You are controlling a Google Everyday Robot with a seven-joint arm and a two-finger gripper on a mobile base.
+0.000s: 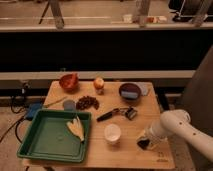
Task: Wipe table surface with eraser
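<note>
At the near right corner of the bench (125, 153), the gripper (145, 140) is pressing down onto the wood at the end of the white arm (175, 124), which is coming in from the right edge, where it is being cut off. Whether the gripper is apart or together I cannot tell. The eraser (143, 145) is showing only as a small dark shape under the gripper, touching the bench, and its outline is merging with the gripper.

Just beside the gripper, toward the corner, a small dark logo mark (161, 154) is sitting on the wood. To the left of the gripper in the view, a white cup (112, 133) is standing upright, apart from it. Beyond the gripper, a black-handled utensil (115, 114) is lying flat, and farther back a dark bowl (130, 91) is holding something blue that is hard to identify. Well apart, a green tray (35, 145) is taking up the left front, with a pale yellowish item (76, 128) lying in it. At the far edge, an orange fruit (99, 82) and a red bowl (68, 81) are resting.
</note>
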